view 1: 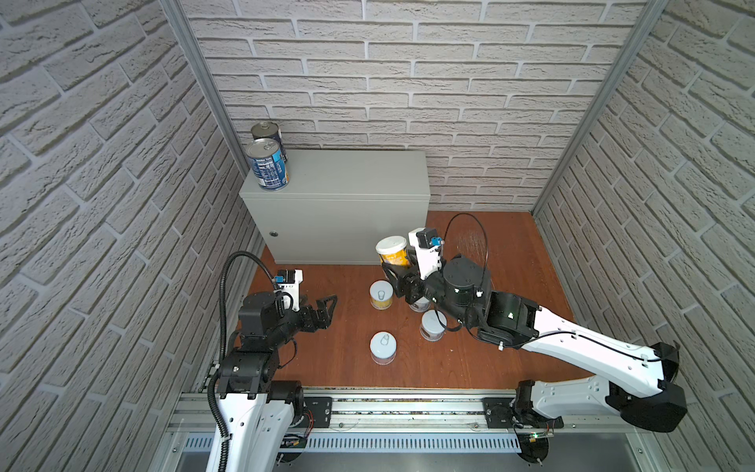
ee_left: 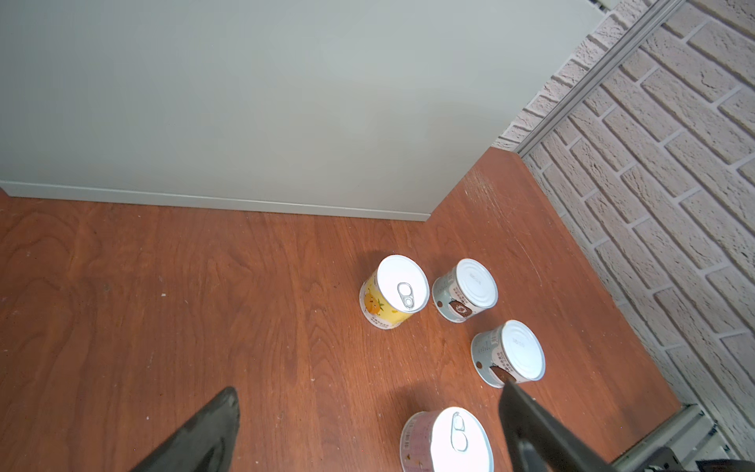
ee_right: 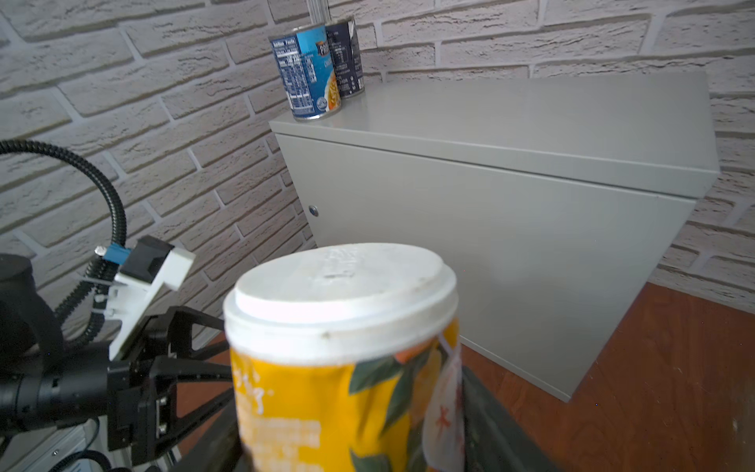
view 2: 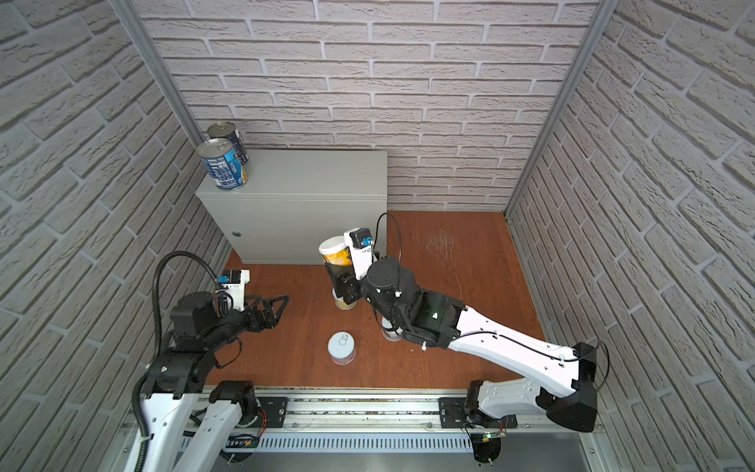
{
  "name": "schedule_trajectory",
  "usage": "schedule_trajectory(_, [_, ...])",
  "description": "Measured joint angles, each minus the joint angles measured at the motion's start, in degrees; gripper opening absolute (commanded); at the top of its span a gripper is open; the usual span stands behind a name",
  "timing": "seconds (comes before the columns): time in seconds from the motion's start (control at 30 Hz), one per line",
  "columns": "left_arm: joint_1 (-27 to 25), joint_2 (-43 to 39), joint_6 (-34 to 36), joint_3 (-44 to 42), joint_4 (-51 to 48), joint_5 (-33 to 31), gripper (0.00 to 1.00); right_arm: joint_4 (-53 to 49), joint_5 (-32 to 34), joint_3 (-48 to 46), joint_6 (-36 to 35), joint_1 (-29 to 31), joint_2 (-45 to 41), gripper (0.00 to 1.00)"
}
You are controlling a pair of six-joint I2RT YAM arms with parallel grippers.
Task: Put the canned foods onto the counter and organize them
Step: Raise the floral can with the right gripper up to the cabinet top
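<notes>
The right tool [view 1: 394, 273] pinches the yellow can [view 1: 391, 250] upright, lifted above the floor [view 1: 510, 265], near the front of the worktop [view 1: 347, 175]. The left tool [view 1: 327, 311] is spread wide and empty, low over the floor. Two blue cans [view 1: 267, 165] stand at the left edge of the worktop. Four short cans [view 1: 383, 347] stand on the floor.

smooth, matt grey painted metal on the counter [view 1: 347, 175]. bare shiny metal tops and glossy labels on the blue cans [view 1: 267, 165] atop the counter. scuffed reddish wood grain on the floor [view 1: 327, 359] before the counter. dull white plastic lid on the yellow can [ee_right: 343, 367].
</notes>
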Motion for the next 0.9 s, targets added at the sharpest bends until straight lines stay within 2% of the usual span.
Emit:
schedule_trajectory(0.3, [0.9, -2.0, 0.0, -0.1, 0.0, -2.4, 0.98, 2.5, -5.5, 10.3, -1.9, -5.0, 11.0, 0.51])
schedule_trajectory(0.6, [2.1, -2.1, 0.0, -0.7, 0.0, -3.1, 0.98, 4.6, -15.2, 18.3, 0.2, -15.6, 19.4, 0.52])
schedule_trajectory(0.9, [2.9, -2.1, -0.1, -0.8, 0.0, -3.2, 0.98, 6.4, -21.1, 25.8, -1.3, -20.9, 21.9, 0.53])
